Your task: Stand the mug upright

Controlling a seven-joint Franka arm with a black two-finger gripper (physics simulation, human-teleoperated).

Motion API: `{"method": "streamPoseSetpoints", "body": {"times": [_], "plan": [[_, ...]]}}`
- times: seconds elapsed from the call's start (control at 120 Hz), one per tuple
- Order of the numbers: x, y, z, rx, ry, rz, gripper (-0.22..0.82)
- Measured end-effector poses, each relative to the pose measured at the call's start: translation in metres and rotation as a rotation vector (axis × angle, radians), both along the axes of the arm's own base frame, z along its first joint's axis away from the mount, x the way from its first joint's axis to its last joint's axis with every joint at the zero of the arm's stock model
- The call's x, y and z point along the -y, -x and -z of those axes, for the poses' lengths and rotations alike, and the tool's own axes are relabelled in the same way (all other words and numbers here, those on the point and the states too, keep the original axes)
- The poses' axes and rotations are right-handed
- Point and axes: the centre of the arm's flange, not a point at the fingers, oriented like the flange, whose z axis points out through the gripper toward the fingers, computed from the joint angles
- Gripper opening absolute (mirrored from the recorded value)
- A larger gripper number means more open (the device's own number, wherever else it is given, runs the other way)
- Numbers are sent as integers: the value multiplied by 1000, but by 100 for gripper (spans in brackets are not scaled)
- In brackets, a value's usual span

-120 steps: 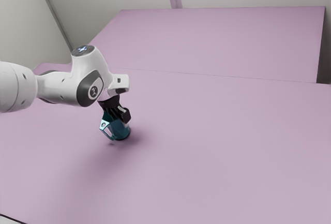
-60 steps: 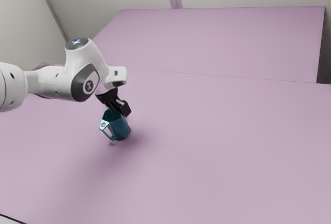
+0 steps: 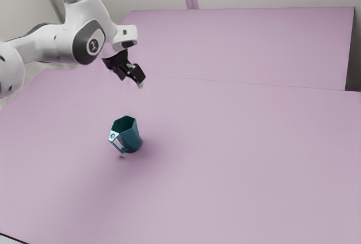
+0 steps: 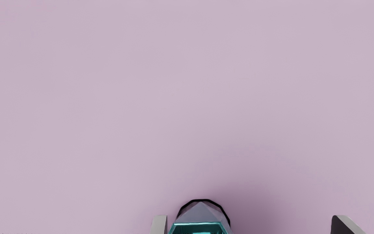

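Exterior view. Item: mug (image 3: 130, 137), teal, faceted; upright on the table (image 3: 254, 159), at 8 o'clock from the view's centre. Mouth up, base down, handle (image 3: 117, 142) at 8 o'clock from the body. Spot and pose unchanged over the last second. Item: gripper (image 3: 133, 80), black, two-fingered; at the mug's mouth a second ago, now raised well apart from it, at 12 o'clock. Holding nothing.

Wrist view. Same gripper, open, fingers (image 4: 158, 225) wide apart, bare table surface between them besides the mug. Same mug, beyond the fingertips, closer to one finger's line than the other's; rim towards the camera, dark base edge past it.

Remarks: the lift reads as a withdrawal that leaves the mug standing unaided. Condition matches the task; no further handling seems called for.
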Motion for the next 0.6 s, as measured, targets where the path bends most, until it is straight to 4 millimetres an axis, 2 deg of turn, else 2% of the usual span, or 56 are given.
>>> {"method": "streamPoseSetpoints", "body": {"times": [0.075, 0.2, 0.325, 0.6], "plan": [[3, -12, -26, -31, 3, -26, 56], [3, -17, -38, -105, 12, -75, 58], [4, -37, -55, -153, 0, -114, 59], [6, -30, -55, -283, -9, -173, 60]]}}
